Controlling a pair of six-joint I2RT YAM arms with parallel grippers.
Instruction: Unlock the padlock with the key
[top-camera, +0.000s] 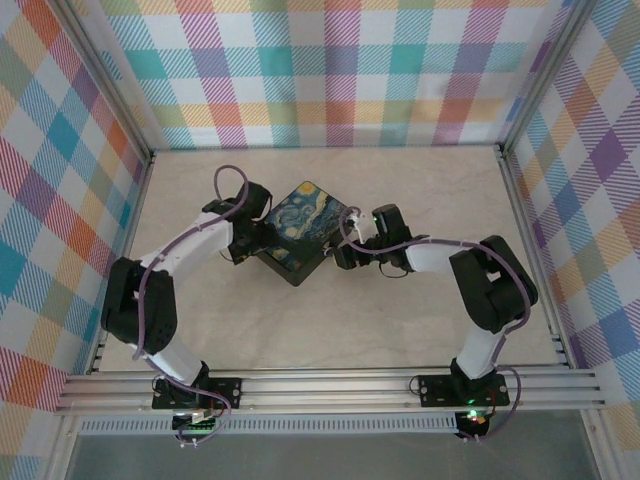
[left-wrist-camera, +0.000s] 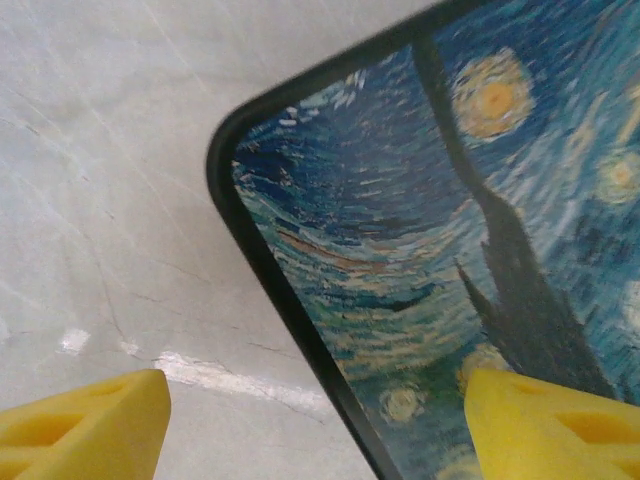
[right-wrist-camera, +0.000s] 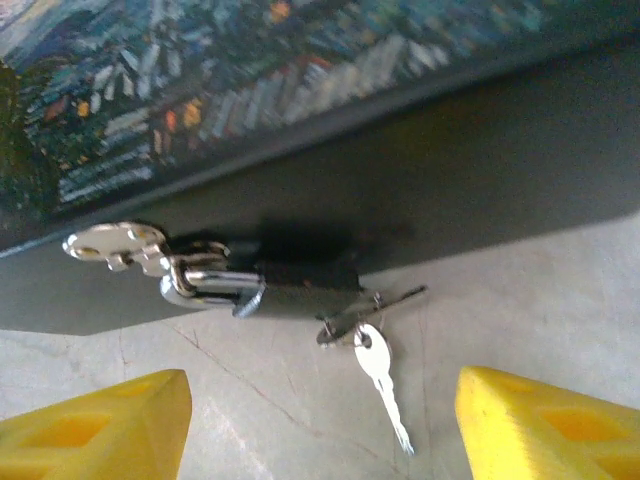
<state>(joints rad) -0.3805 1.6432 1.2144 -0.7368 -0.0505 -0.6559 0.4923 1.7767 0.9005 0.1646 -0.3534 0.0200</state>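
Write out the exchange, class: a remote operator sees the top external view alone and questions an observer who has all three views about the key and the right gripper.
Operator: Where is the thin silvery metal key?
Observer: On a small ring at the end of the small dark-bodied padlock, beside the dark side wall of the blue-and-yellow swirl-painted rectangular tin.
Operator: Does the right gripper hold it?
Observer: No. Its yellow fingers stand wide apart, short of key and padlock.
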